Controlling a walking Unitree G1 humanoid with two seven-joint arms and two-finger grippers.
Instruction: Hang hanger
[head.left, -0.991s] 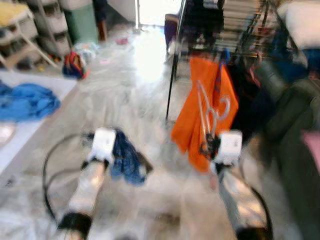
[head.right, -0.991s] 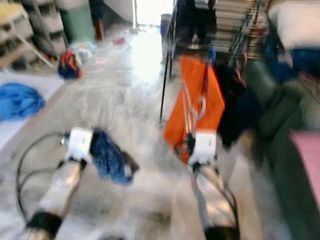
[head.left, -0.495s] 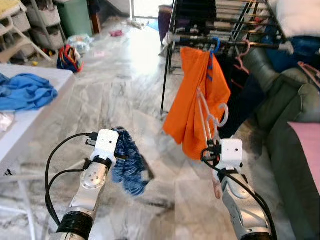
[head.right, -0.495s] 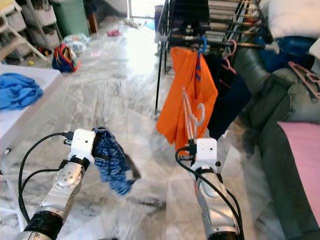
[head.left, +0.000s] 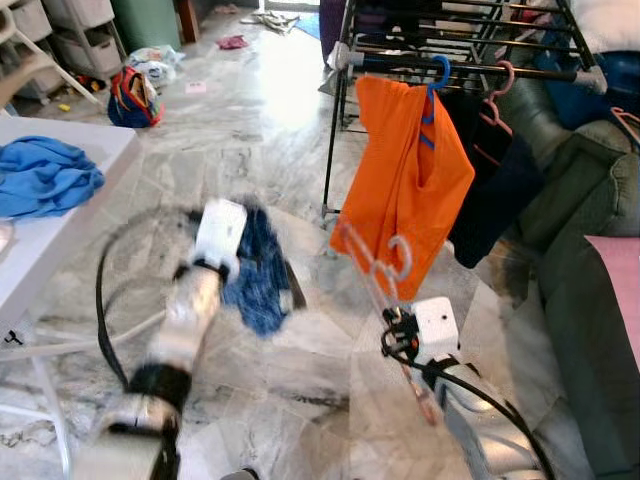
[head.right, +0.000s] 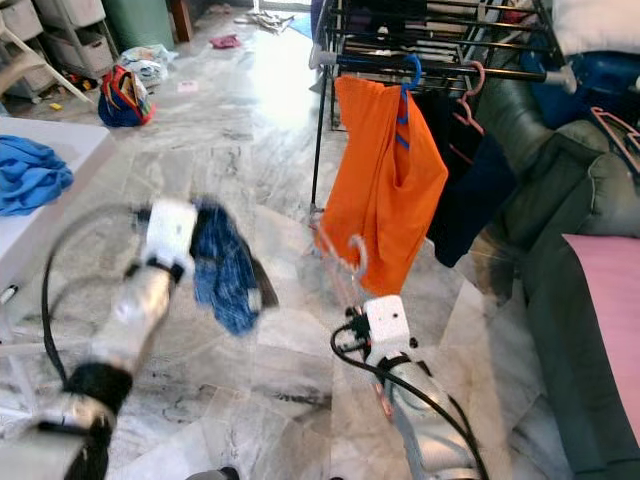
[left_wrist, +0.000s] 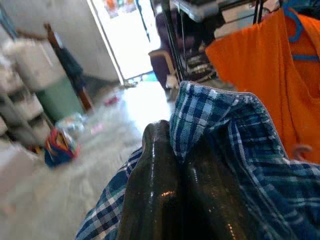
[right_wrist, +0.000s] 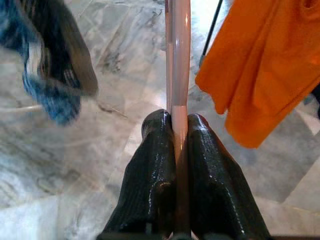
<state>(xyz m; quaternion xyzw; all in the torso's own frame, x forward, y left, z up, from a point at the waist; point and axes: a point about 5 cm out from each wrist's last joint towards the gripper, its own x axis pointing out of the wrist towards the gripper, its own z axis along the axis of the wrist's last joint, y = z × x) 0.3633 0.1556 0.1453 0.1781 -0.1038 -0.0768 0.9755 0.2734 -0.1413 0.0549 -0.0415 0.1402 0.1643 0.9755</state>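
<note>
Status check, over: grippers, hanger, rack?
Left gripper shut on plaid shirt. Right gripper shut on pink hanger. Rack ahead; orange garment between.

My head cameras are looking down and forward, sharing the orange shirt (head.left: 405, 190) and the floor (head.left: 260, 120); my wrist cameras are peering closely along each pincer.
</note>
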